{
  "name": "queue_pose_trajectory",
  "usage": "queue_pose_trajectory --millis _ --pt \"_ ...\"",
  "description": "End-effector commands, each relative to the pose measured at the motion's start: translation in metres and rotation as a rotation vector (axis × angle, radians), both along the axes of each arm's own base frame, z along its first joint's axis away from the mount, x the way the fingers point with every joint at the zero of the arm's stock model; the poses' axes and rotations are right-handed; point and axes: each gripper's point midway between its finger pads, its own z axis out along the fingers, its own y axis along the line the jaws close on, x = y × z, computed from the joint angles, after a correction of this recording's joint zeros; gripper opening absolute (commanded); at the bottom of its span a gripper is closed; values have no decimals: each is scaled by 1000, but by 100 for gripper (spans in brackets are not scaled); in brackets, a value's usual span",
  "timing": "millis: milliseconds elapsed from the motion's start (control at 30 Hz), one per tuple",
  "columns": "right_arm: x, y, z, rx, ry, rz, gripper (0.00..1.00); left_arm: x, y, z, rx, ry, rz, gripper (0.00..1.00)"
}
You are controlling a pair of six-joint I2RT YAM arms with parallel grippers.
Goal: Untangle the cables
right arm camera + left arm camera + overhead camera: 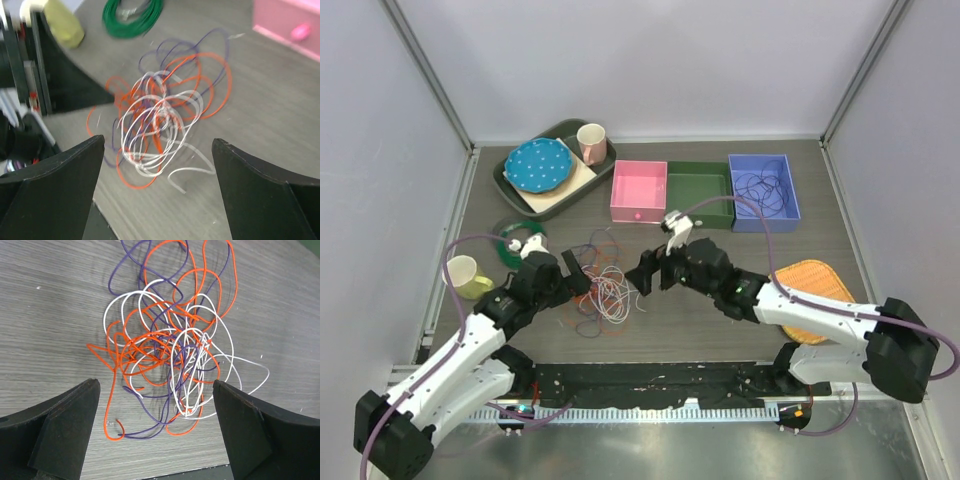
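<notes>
A tangle of thin red-orange, white and dark purple cables (605,285) lies on the grey table between my two arms. It shows close up in the left wrist view (170,350) and in the right wrist view (160,117). My left gripper (575,275) is open and empty, just left of the tangle, jaws wide apart (156,390). My right gripper (645,272) is open and empty, just right of the tangle (158,145). A coiled green cable (508,240) lies apart at the left (132,17).
A yellow mug (467,277) stands at the left. A dark tray (515,190) with a blue plate (539,165) and a pink cup (592,143) is at the back left. Pink (638,190), green (698,188) and blue (763,190) boxes stand at the back; the blue box holds a dark cable. An orange mat (812,285) lies at right.
</notes>
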Motion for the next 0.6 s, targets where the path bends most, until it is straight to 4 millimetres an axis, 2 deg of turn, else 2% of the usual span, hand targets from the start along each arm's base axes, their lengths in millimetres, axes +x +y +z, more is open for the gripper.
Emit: queue_pose_trajectory --millis 0,33,133,200,233,267,333,367,433,467,533,567 --pt "-29 35 -1 19 -70 95 93 1 17 0 25 -19 87 100" --pt "-30 38 -8 2 -62 91 93 0 17 0 23 -20 86 100" --pt "-8 26 -40 -83 62 -111 94 -1 10 -3 3 -10 56 100" --pt "11 24 -45 -112 96 -242 93 -1 7 -5 -2 -2 44 100" --pt "12 19 -54 -151 124 -272 93 -1 5 -6 -2 6 31 100" --pt "15 22 -53 -151 133 -287 92 0 5 -6 1 11 29 100" --pt "17 22 -69 -199 157 -307 90 0 2 -8 -2 19 14 100" --pt "20 24 -69 -201 155 -316 88 1 -1 -9 -9 22 4 100" --pt "17 16 -89 -291 189 -329 84 2 -6 -11 -28 29 0 100" --pt "20 17 -86 -295 192 -344 82 3 -10 -12 -41 38 -7 100" --pt "19 9 -98 -358 213 -372 82 3 -14 -15 -66 54 1 100" --pt "20 9 -97 -357 220 -387 80 6 -18 -14 -84 50 0 100"
